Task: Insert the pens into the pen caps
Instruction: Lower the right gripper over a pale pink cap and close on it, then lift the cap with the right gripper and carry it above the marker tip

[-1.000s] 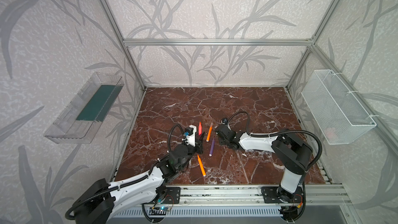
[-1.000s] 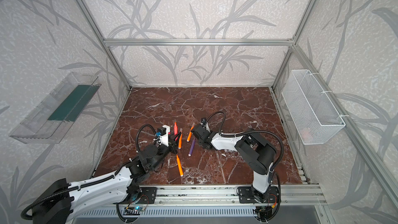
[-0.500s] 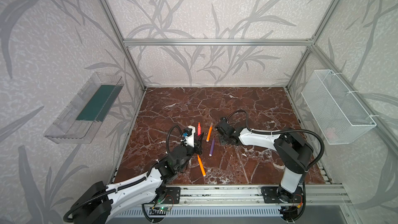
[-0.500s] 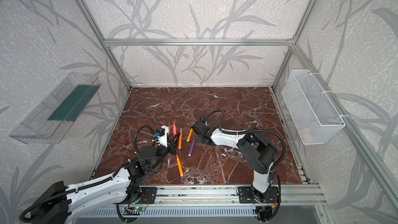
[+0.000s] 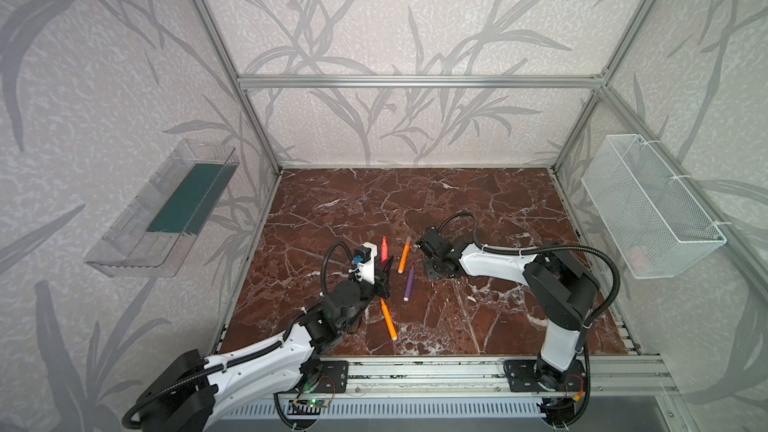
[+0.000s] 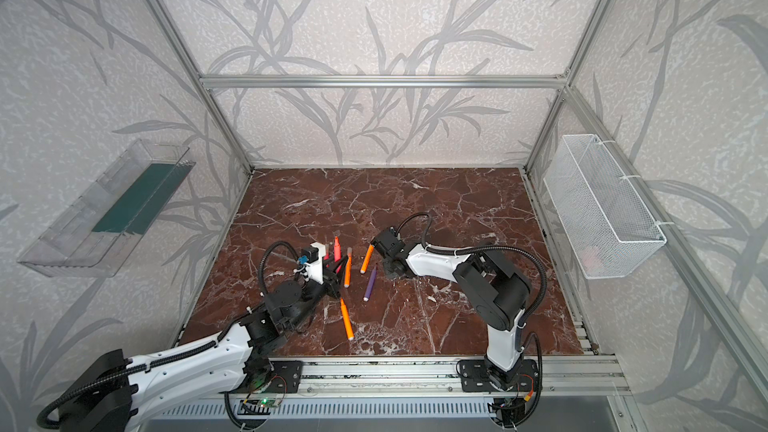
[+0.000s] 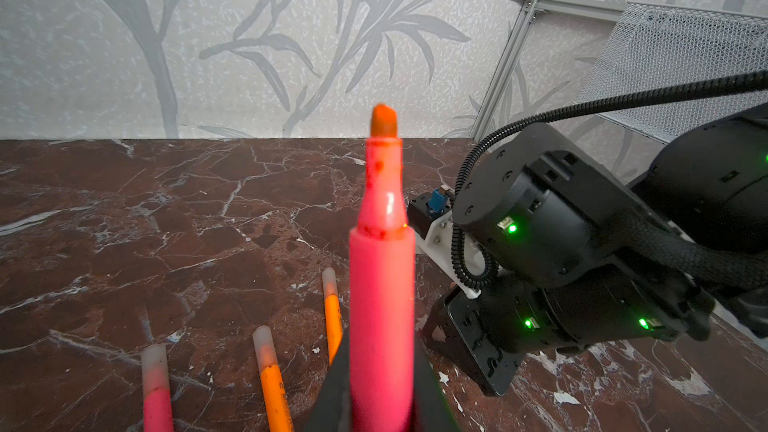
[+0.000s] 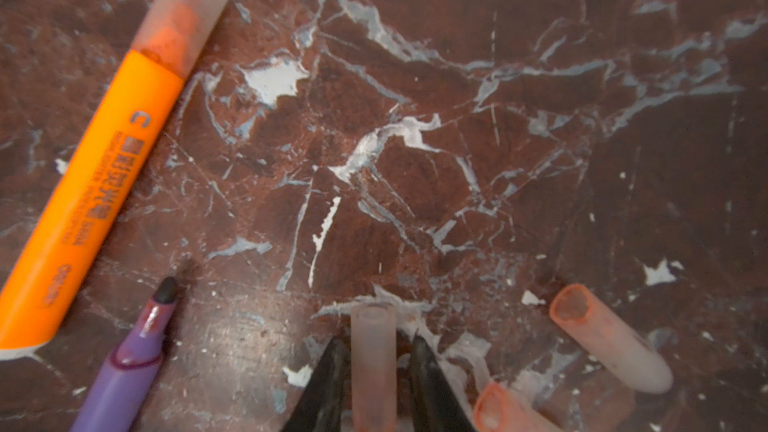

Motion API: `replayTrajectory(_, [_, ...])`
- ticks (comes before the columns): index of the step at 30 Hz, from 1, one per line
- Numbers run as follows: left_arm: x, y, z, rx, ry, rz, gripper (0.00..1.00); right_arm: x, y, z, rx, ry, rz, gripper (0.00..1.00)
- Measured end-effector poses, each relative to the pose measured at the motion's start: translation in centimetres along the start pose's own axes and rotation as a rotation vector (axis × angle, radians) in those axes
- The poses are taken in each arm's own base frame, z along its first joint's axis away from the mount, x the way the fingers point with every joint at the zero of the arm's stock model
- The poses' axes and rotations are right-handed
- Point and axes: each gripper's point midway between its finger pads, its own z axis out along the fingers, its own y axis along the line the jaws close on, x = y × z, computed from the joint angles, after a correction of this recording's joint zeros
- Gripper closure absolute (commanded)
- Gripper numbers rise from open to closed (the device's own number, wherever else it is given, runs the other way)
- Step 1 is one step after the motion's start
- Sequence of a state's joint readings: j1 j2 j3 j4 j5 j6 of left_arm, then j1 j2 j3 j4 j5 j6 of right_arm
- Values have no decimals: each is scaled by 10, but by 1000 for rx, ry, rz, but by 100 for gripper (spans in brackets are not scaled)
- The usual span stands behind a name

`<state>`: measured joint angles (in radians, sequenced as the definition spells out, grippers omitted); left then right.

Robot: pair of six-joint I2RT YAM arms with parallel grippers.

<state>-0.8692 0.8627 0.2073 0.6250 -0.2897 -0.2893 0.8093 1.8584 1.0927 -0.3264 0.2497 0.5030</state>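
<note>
Red-brown marble table (image 5: 478, 209), veined in white, fills the lower middle of both top views, and our work sits just left of its centre. Our left gripper (image 7: 382, 351) pinches the pink-red pen (image 7: 382, 284) low on its barrel, fingers pressed tight against it, so the bare, orange-stained tip stands up clear of the table. Just right of it in the top views, our right gripper (image 8: 376, 342) is down at the table with its two black fingers (image 8: 328, 376) on either side of one pale pen cap (image 8: 372, 367). That cap lies flat, with what looks like its open mouth facing away from the wrist. We cannot tell whether the fingers bear on the cap: a thin dark slit shows along one side. To pick it well, we judge that we should hold it toward the closed end, leave the mouth free, and squeeze lightly, since the thin tube looks easy to squash. We lift straight up, so as not to nudge one loose cap (image 8: 611, 342), a second loose cap (image 8: 503, 409) just beside it, or the uncapped purple pen (image 8: 124, 351) nearby. Then we turn the mouth toward the held tip, line up both axes, and push along the pen, not across it.
</note>
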Motion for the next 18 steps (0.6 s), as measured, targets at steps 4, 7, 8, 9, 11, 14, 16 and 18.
replayTrajectory(4, [1, 0, 0, 0, 3, 1, 100, -1, 0, 1, -12, 3, 7, 79])
replayTrajectory(7, [1, 0, 0, 2, 4, 2, 100, -2, 1, 1, -17, 2, 11, 84])
replayTrajectory(8, [1, 0, 0, 2, 5, 2, 100, -2, 1, 1, -18, 2, 12, 86])
replayTrajectory(9, [2, 0, 0, 2, 6, 2, 100, -2, 1, 1, -19, 1, 13, 87])
replayTrajectory(11, [3, -1, 0, 5, 11, 4, 100, -3, 1, 1, -22, -1, 14, 89])
replayTrajectory(14, [6, -4, 1, 25, 23, 6, 100, -4, 1, 2, -24, -3, 19, 92])
replayTrajectory(16, [9, -7, 1, 41, 38, 11, 100, -5, -1, 1, -27, -5, 25, 92])
replayTrajectory(18, [15, -11, 2, 67, 60, 20, 100, -5, -5, -4, -32, -12, 34, 93])
